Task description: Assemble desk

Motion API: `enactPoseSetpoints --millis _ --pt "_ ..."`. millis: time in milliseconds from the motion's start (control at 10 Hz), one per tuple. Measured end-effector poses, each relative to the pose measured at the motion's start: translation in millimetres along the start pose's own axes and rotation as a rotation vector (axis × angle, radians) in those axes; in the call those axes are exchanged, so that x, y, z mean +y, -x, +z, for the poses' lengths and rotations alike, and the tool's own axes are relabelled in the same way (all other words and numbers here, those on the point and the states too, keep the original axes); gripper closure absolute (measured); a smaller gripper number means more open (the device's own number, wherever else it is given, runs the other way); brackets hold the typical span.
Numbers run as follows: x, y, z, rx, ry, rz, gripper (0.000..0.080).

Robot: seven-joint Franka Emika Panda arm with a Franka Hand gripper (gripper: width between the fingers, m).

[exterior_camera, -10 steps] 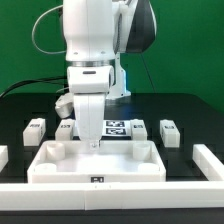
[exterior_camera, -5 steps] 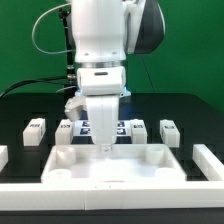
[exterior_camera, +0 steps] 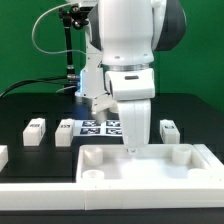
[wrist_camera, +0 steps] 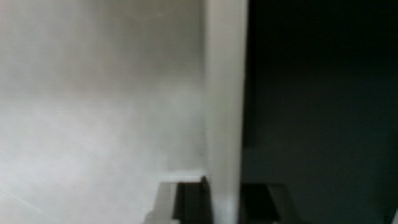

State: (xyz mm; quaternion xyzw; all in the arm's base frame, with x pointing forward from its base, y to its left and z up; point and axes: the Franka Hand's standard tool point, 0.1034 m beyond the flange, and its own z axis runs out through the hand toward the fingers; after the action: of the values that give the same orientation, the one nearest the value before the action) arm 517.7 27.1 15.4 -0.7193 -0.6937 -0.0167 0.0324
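Tabletop [exterior_camera: 140,172] of the desk lies flat on the black table [exterior_camera: 30,105], toward the exterior view's right, with a corner socket [exterior_camera: 181,156] showing at its rear. Its front edge runs close along the long front rail [exterior_camera: 50,205]; both are white, so I cannot tell whether they touch. The gripper [exterior_camera: 130,146] comes straight down onto the rear rim and is clenched on it. In the wrist view the rim [wrist_camera: 224,100] is a thin pale upright strip pinched between the two dark fingers [wrist_camera: 185,203]. The rest of that picture is blur, grey-white on one side and black on the other.

Behind the panel stand short tagged legs: the outer leg [exterior_camera: 36,131] and the inner leg [exterior_camera: 66,131] toward the exterior view's left, and the lone leg [exterior_camera: 169,131] toward its right. Their tags are too small to read. Between them lies the marker board [exterior_camera: 100,127], partly hidden by the arm's white body
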Motion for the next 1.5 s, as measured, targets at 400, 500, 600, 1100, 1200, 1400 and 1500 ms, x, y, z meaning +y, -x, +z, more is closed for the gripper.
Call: enactPoseSetpoints --millis 400,500,600,1100,1200,1400,1500 --pt "-1.1 2.7 0.9 0.002 0.013 0.003 0.0649" --pt "-1.2 2.9 1.0 0.002 0.013 0.003 0.0516" --pt "-1.4 3.0 1.2 0.002 0.013 0.003 0.0516" --pt "-1.7 3.2 1.8 0.002 0.012 0.004 0.0154" --pt "-1.8 3.2 1.9 0.002 0.011 0.004 0.0154" --pt "-1.8 3.3 2.0 0.002 0.011 0.004 0.0151" --pt "-1.8 3.3 2.0 0.002 0.011 0.004 0.0151"
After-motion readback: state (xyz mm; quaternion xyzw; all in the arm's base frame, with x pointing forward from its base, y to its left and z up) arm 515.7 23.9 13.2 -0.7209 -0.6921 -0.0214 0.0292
